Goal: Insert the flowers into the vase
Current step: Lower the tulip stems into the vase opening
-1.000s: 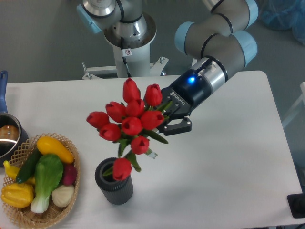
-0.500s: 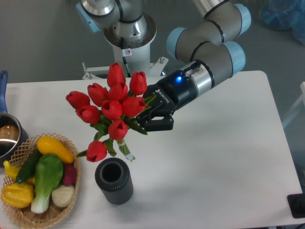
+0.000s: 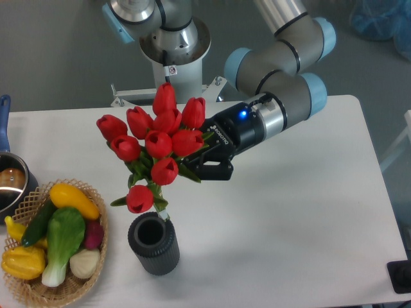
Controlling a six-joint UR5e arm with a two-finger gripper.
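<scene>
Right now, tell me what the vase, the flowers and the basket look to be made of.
Vase: dark grey with a matte finish, probably plastic or rubber; its ribbed sides show no glare.
Flowers: likely artificial, judging by the uniform, smooth red buds.
Basket: woven wicker, with tan strands crossing visibly at the rim.

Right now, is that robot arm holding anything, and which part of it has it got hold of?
Yes. The gripper holds the bunch of red tulips by its green stems and leaves, just behind the flower heads. The stem ends hang at the mouth of the dark vase.
</scene>
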